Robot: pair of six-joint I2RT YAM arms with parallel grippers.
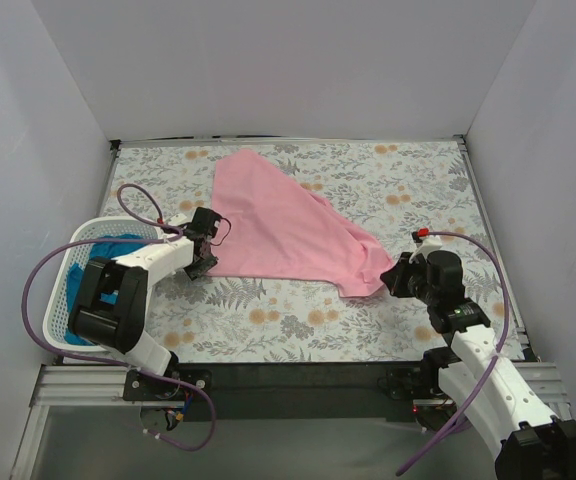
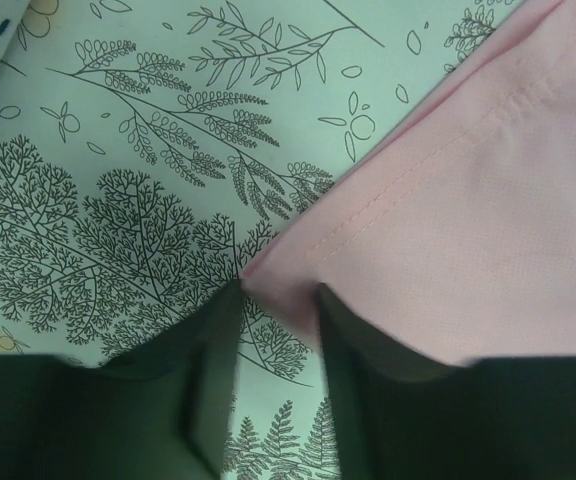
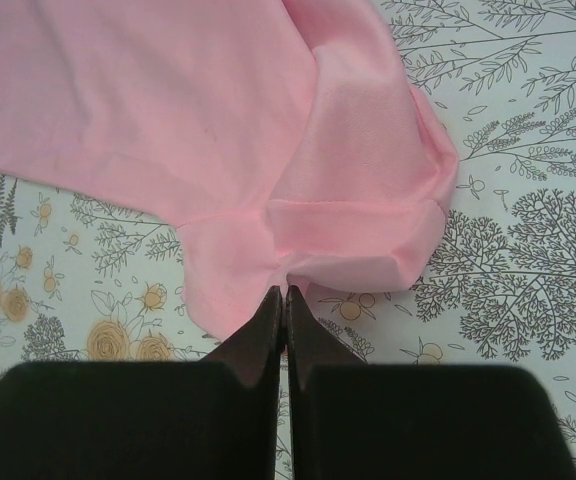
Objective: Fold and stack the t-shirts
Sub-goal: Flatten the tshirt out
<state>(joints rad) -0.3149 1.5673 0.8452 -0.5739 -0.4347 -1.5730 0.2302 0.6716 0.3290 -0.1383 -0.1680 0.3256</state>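
- The pink t-shirt (image 1: 278,225) lies mostly flat on the table (image 1: 298,325), with an arm parked at each of its near corners. My guess is that's the setup for lifting that edge and folding it over.
- Left gripper (image 2: 276,292): jaws partly apart. The hem corner pokes right into the gap between its fingers, and nothing looks pinched yet.
- Right gripper (image 3: 285,292): jaws pressed fully together, tips touching the sleeve-side edge just ahead of them. I can't tell if any cloth is actually caught.
- The teal t-shirt (image 1: 118,243) sits in the basket (image 1: 63,290), off to the left gripper's left side, probably next in line.
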